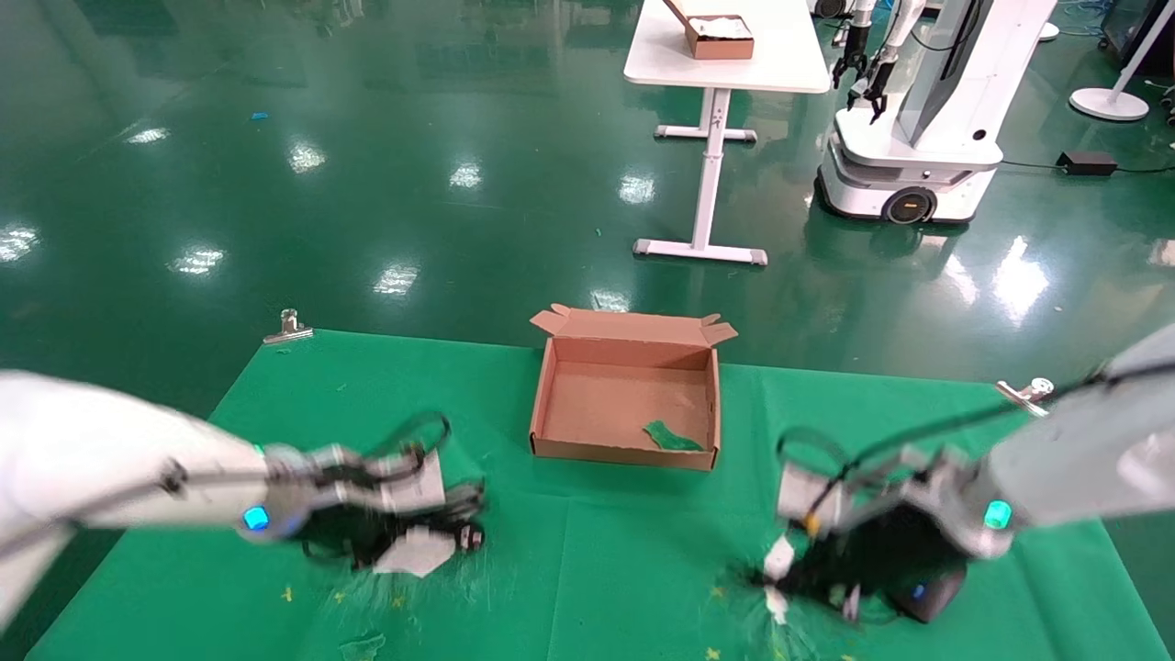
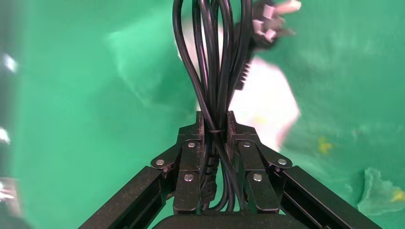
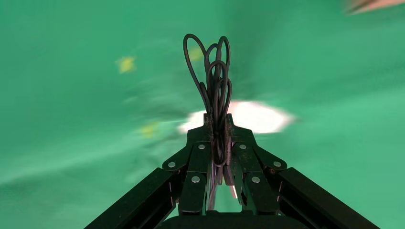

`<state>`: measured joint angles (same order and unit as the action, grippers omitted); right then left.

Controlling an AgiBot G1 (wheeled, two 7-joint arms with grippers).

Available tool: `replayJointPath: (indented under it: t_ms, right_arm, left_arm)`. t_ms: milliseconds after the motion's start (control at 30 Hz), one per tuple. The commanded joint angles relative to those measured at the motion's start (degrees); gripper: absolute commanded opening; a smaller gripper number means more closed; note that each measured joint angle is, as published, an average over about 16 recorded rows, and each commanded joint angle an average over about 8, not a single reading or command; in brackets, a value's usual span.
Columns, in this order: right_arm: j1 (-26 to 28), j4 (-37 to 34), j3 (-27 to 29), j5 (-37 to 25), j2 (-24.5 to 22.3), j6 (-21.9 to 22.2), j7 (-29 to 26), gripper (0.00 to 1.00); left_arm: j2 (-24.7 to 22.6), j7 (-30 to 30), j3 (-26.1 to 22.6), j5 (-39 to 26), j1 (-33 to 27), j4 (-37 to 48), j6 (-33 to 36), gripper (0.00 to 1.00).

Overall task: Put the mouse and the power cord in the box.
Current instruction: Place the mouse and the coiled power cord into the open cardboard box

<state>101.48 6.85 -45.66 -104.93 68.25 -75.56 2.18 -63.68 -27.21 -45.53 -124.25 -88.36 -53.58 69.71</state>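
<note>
power cord (image 2: 217, 67) pinched in left claw (image 2: 216, 125) (mouse (image 1: 927, 592) cable in right claw (image 3: 218, 125)).

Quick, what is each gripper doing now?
Left gripper: closed on the power cord.
Right gripper: closed on the mouse cable.

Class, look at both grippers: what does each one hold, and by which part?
The left gripper clamps the power cord around its bundled strands. The right gripper pinches the mouse by its thin bundled cable.
</note>
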Motion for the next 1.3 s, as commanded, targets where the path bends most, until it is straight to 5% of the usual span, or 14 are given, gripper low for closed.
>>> replayJointPath:
  t_ms: [33,300,600,767,967,1000,1233,1300]
  right_arm:
    - [1.26,0.44,0.29,0.38,-0.67,-0.47,0.12,0.00]
    - [6.64,5.48,-1.01,-2.21,-3.75,-0.89,-2.66,0.00]
    - [7.80,13.90,-1.82,-3.97,-8.49,-3.62,-9.39,0.00]
    - [7.01,23.04,-1.95,-4.41,-11.44,-5.93,-14.68,0.00]
    - [4.20,39.40,-1.82,-5.16,-16.71,-8.27,-24.83,0.00]
    - [3.65,42.09,-1.71,-5.24,-17.64,-8.49,-26.61,0.00]
    - [0.85,56.97,-0.84,-5.73,-22.52,-9.18,-36.38,0.00]
    - [0.52,59.77,-0.60,-5.85,-23.34,-9.24,-38.12,0.00]
  left_arm:
    - [0.85,0.99,0.75,1.65,-1.14,-0.87,1.03,0.00]
    - [-2.13,3.77,4.90,10.87,-6.32,-2.91,2.38,0.00]
    - [-11.74,2.23,3.32,6.60,-7.73,-3.49,-6.83,0.00]
    - [-14.83,-1.38,-4.21,0.17,-6.35,-3.41,-17.24,0.00]
    - [-15.49,-10.39,-19.77,-7.00,-5.29,-3.84,-31.13,0.00]
    - [-15.52,-11.81,-21.92,-7.88,-5.32,-3.81,-32.73,0.05]
    - [-15.52,-19.35,-31.10,-11.51,-6.38,-3.44,-39.05,0.93]
    - [-15.52,-21.16,-32.67,-12.03,-6.81,-3.37,-39.91,1.00]
